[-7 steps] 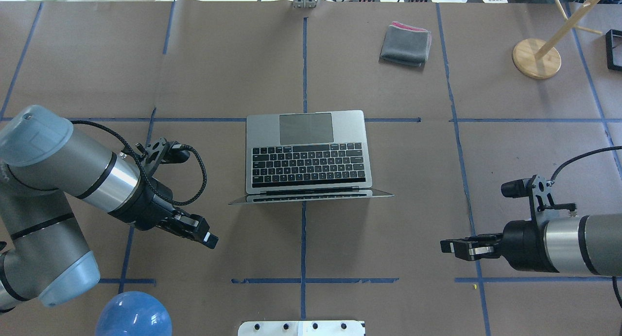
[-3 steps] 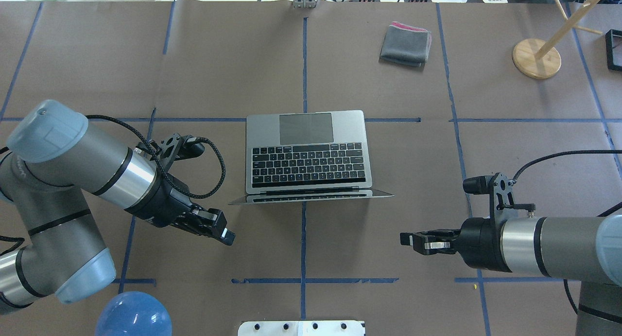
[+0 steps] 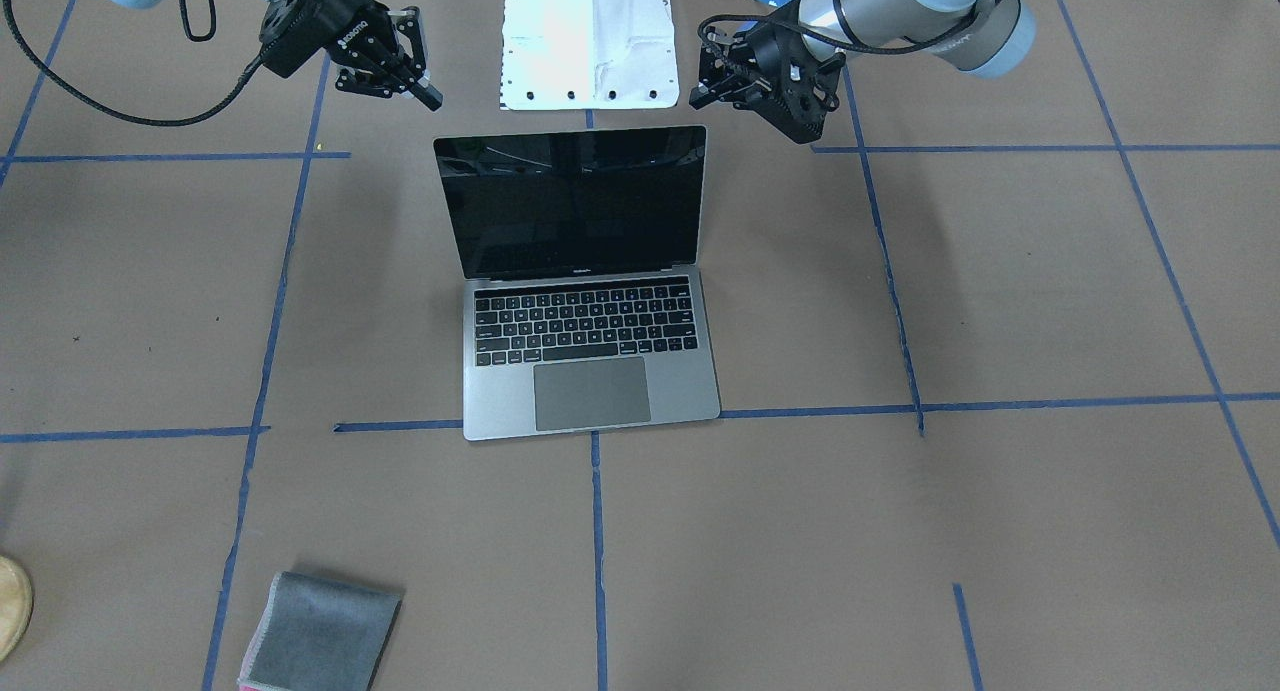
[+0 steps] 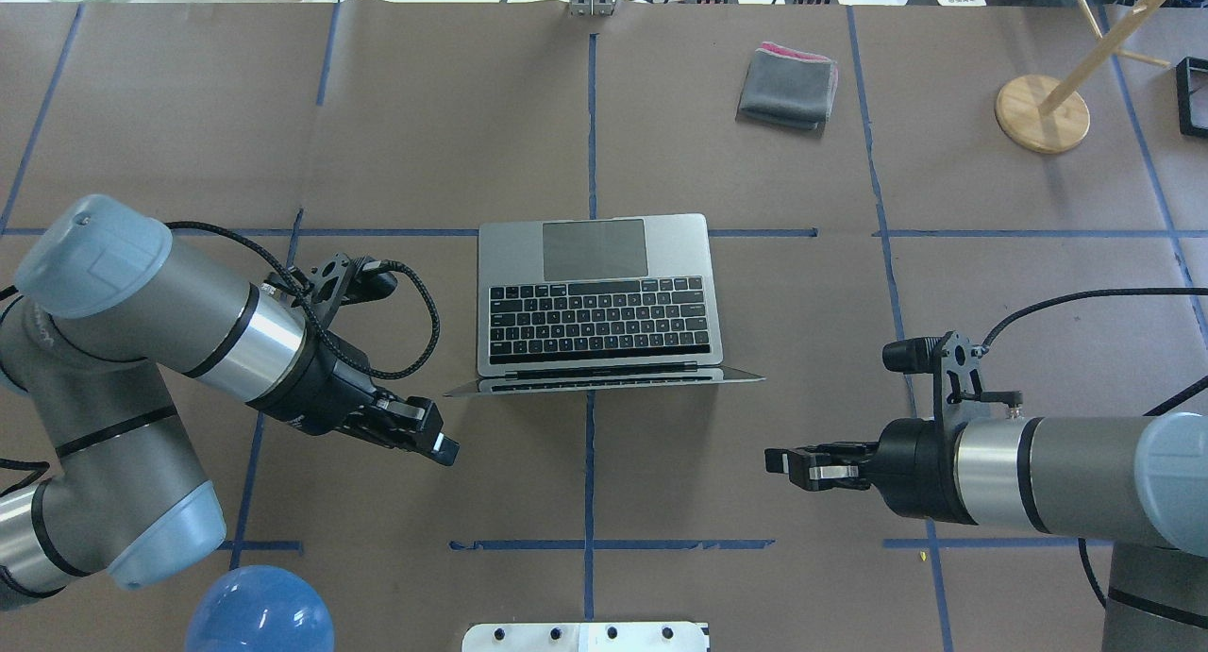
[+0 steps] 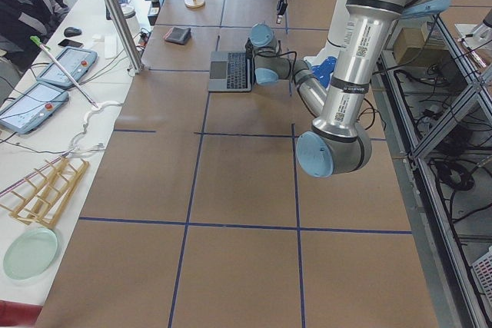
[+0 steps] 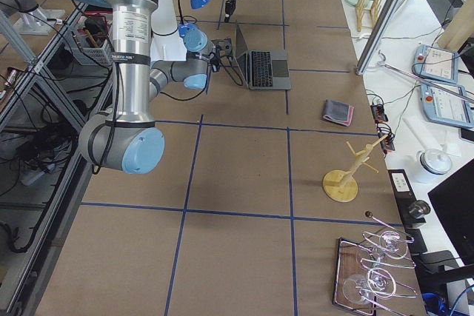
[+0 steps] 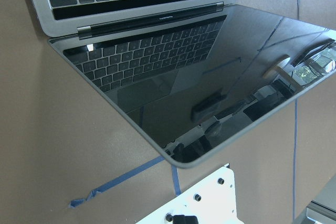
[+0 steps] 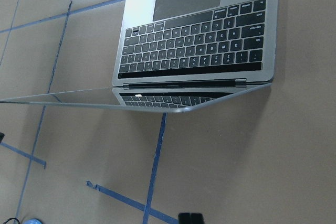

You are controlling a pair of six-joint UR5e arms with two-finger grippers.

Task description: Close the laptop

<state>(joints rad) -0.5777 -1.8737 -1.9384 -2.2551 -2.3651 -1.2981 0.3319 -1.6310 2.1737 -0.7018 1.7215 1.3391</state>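
Note:
The laptop (image 4: 599, 256) lies open at the table's middle, with its black screen (image 3: 570, 206) tilted back toward me and its trackpad on the far side. It also shows in both wrist views (image 7: 210, 87) (image 8: 194, 45). My left gripper (image 4: 445, 451) hovers near the lid's left corner, on my side of it, and looks shut and empty. In the front-facing view it (image 3: 703, 93) is right of the screen's top edge. My right gripper (image 4: 776, 463) hovers off the lid's right corner, shut and empty. In the front-facing view it (image 3: 430, 96) is left of the screen's top. Neither touches the laptop.
A folded grey cloth (image 4: 788, 86) lies at the far right of the middle. A wooden stand (image 4: 1041, 112) is at the far right. A white plate (image 4: 585, 636) sits at the near edge behind the lid, and a blue dome (image 4: 260, 610) at the near left.
Both arms have moved inward toward the laptop's lid. The right gripper came left by a good way and the left gripper came right. The laptop has not moved.

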